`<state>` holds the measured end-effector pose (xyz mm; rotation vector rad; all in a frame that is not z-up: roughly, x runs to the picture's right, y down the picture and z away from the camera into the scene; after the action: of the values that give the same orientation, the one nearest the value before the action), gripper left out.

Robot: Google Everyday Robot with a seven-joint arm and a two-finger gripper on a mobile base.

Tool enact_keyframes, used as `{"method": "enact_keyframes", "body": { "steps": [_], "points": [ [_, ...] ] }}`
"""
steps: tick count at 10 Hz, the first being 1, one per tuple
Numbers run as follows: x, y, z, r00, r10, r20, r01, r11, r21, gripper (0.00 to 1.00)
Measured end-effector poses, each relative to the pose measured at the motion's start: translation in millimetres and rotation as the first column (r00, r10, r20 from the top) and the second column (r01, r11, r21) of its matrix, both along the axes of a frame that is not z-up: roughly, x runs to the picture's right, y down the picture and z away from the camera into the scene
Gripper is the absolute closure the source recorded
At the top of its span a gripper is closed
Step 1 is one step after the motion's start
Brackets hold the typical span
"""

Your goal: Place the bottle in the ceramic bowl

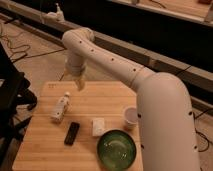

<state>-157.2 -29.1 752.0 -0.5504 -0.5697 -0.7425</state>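
Observation:
The small white bottle [61,107] lies on its side on the left part of the wooden table [45,150]. The dark green ceramic bowl [117,149] with pale rings inside sits at the table's front, right of centre. My gripper [79,83] hangs from the white arm above the table's far edge, up and to the right of the bottle and apart from it. Nothing shows in the gripper.
A black remote [72,133] lies in front of the bottle. A flat white block [98,126] lies between the remote and the bowl. A translucent cup [131,116] stands right of the block, partly behind my arm. A black chair [12,95] stands left of the table.

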Motion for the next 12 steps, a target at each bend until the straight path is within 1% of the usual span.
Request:
{"method": "enact_keyframes", "body": {
  "steps": [3, 5, 7, 9, 10, 11, 12],
  "points": [
    [1.3, -0.9, 0.1, 1.0, 0.005, 0.002, -0.005, 1.0, 0.001, 0.35],
    [-8.9, 0.0, 4.8, 0.999, 0.026, 0.044, -0.026, 0.9997, -0.002, 0.35],
    [-19.0, 9.3, 16.9, 0.994, 0.049, 0.101, -0.046, 0.9985, -0.028, 0.35],
    [-21.4, 20.9, 28.9, 0.99, 0.053, 0.131, -0.046, 0.9975, -0.055, 0.35],
    [-21.3, 31.8, 39.0, 0.989, 0.042, 0.141, -0.032, 0.9969, -0.072, 0.35],
    [-20.2, 39.3, 47.5, 0.989, 0.031, 0.142, -0.02, 0.9967, -0.078, 0.35],
    [-23.1, 51.9, 60.7, 0.989, 0.007, 0.149, 0.006, 0.9962, -0.087, 0.35]
  ]
}}
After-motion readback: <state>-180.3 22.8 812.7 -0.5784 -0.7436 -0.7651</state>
